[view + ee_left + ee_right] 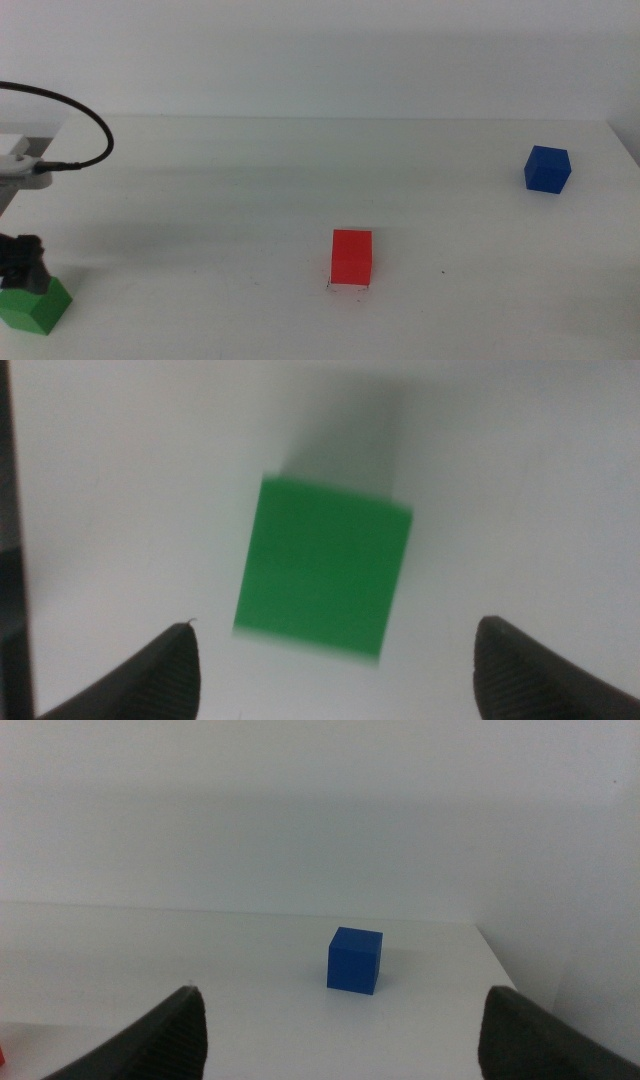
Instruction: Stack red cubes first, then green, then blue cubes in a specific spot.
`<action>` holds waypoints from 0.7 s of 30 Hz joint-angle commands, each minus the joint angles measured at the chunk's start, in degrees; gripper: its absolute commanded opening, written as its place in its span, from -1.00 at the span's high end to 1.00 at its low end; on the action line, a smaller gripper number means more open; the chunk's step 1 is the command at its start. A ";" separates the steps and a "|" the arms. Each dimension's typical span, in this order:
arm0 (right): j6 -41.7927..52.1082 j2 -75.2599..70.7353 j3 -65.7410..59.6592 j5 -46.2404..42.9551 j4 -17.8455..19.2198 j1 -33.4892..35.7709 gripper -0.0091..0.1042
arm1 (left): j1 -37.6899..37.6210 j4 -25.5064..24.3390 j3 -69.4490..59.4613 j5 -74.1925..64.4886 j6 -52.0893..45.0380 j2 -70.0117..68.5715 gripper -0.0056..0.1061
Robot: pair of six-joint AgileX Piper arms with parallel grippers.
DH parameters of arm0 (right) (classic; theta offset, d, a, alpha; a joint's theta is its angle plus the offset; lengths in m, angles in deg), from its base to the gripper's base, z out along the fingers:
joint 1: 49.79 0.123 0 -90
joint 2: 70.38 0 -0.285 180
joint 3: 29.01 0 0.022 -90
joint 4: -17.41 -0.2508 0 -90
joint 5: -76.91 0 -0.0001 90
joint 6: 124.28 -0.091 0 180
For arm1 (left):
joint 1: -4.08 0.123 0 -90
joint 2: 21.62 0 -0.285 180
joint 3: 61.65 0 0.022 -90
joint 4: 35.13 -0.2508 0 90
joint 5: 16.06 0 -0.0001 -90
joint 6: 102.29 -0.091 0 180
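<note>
— Where's everything sitting right now?

— The red cube (352, 258) stands near the middle of the white desk (250, 190), right on the specific spot (348, 289); you can just make out tiny dark marks at its near corners. The green cube (36, 305) is far over at the near left corner of the desk, and the blue cube (547, 168) is well apart, toward the far right.

— And the arms?

— The left pincer (335, 660) hangs directly over the green cube with its jaws spread wide, one either side, nothing held. From the middle view you only see its dark body just above the cube. The right pincer (340, 1030) waits off to the right, jaws likewise spread and empty, looking across at the blue cube.

— What could spoil it from here?

— I'd say the green cube's angle. Seen from the left wrist it sits turned a little against the line of the jaws, so closing on it may catch corners rather than flat faces. Then it could twist or squirt out. It's also close to the desk's edge, so a nudge might send it off. And if it's gripped crooked, it would land skewed on the red one and leave a poor base for the blue.

— How do the cubes look?

— Small, plain, matte, all one size: bright red, bright green, dark blue. The green is slightly blurred in the wrist picture.
</note>
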 commanded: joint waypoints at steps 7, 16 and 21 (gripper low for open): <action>0.32 -0.28 -0.13 -0.32 -0.01 -0.42 -0.80 | 0.03 2.96 -0.18 4.74 -1.09 7.28 -0.78; 0.32 -0.28 -0.13 -0.32 -0.01 -0.42 -0.80 | 0.03 1.22 -0.18 7.55 -1.28 12.18 -0.46; 0.32 -0.28 -0.13 -0.32 -0.01 -0.42 -0.80 | -4.37 0.67 1.67 3.49 4.45 10.84 0.43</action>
